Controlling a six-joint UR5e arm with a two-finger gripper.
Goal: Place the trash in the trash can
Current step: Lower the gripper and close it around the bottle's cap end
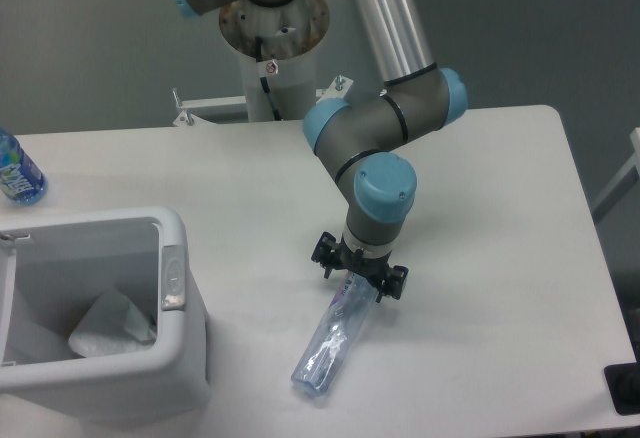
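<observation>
Claw (357, 283), fingers apart, straddles the neck end of the bottle (330, 343) lying at lower centre, evidently positioned for a grasp. Wrapper (112, 324) sits inside the bin (175, 258) at lower left.

Table (480, 188): smooth matt white surface, looks laminate or painted. Trash can (185, 358): white moulded plastic, slight sheen, with a small grey latch (174, 278) of shinier finish. Wrapper piece (112, 326) inside: whitish, crumpled, thin film or paper; cannot tell which. Long bottle (330, 343): clear glossy plastic, purple label. Gripper (358, 278): black, matt. Arm: grey satin body, light-blue plastic joint caps (385, 183), polished metal tube (385, 8). Far left, small bottle (17, 173): clear plastic, blue label.
</observation>
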